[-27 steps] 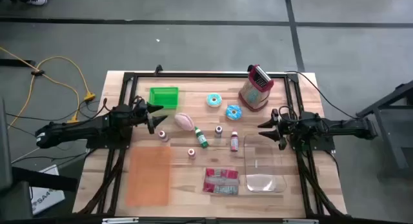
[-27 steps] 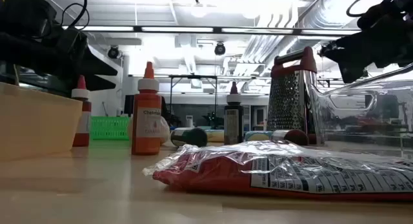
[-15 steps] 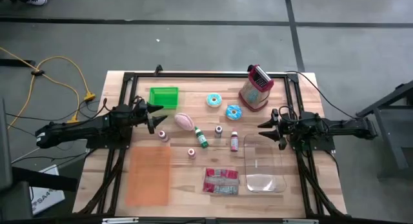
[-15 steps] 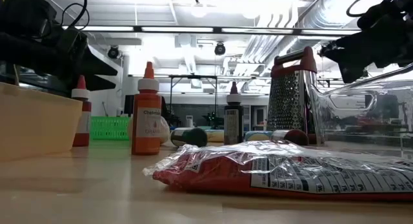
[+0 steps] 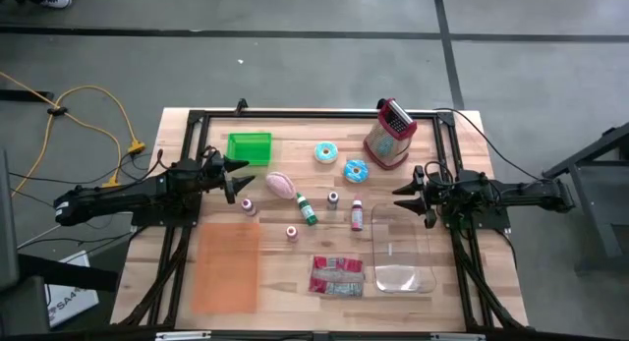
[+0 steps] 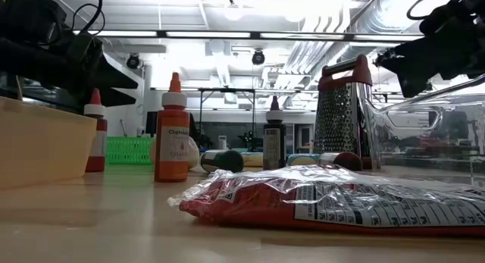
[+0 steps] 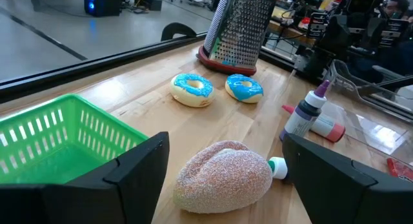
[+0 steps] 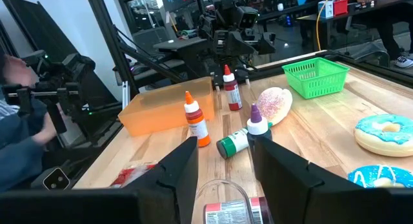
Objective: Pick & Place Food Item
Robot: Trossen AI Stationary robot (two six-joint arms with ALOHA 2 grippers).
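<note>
A pink sugar-dusted bun lies on the wooden table, with two blue-iced donuts farther back. My left gripper hovers open just left of the bun; in the left wrist view its fingers stand apart on either side of the bun without touching it. My right gripper hangs open over the table's right side, beside the far end of a clear plastic container. In the right wrist view the right gripper has nothing between its fingers.
A green basket stands at the back left and a metal grater at the back right. Small bottles stand and lie mid-table. An orange tray and a red snack packet lie near the front edge.
</note>
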